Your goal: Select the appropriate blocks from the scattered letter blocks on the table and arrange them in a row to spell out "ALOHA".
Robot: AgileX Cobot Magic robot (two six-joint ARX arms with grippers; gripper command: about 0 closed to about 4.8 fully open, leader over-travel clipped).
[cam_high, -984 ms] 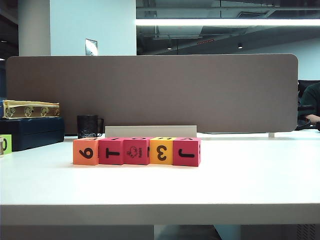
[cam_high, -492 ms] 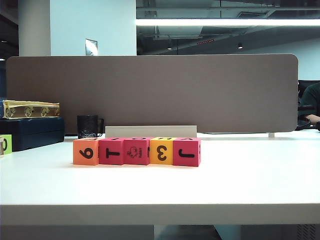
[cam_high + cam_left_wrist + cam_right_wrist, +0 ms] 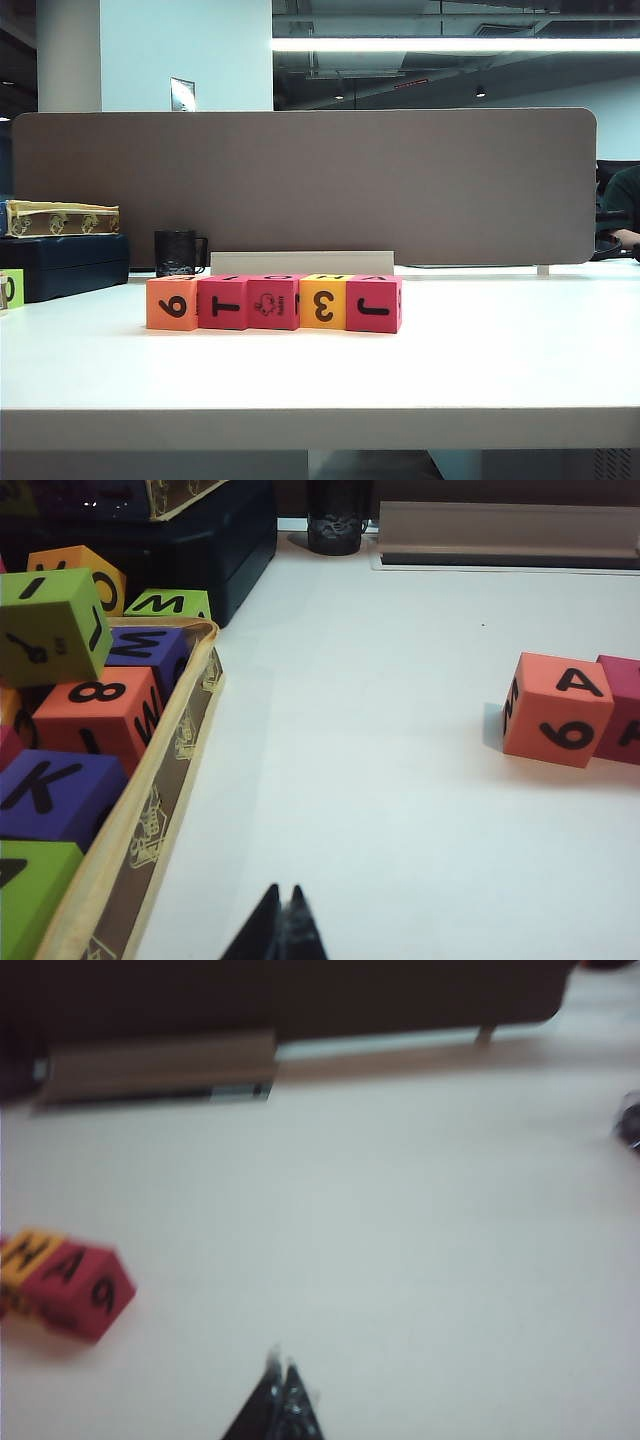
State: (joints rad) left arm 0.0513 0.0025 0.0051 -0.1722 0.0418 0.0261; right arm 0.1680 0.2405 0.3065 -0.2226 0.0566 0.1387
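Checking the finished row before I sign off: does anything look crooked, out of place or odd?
Nothing stands out. The five letter blocks sit upright, touching, in a straight row on the table. The left gripper and right gripper are shut, off the row, holding nothing.

Grey-brown divider panel [image 3: 300,185] spans rear. Black mug [image 3: 178,252] stands before it, beside low beige rail [image 3: 300,262]. Dark blue case [image 3: 65,265] at left bears patterned yellow box [image 3: 60,218]. Gold-trimmed tray [image 3: 150,810] holds purple, green, orange spare blocks [image 3: 95,705]. Lime-green block [image 3: 10,288] at left edge.
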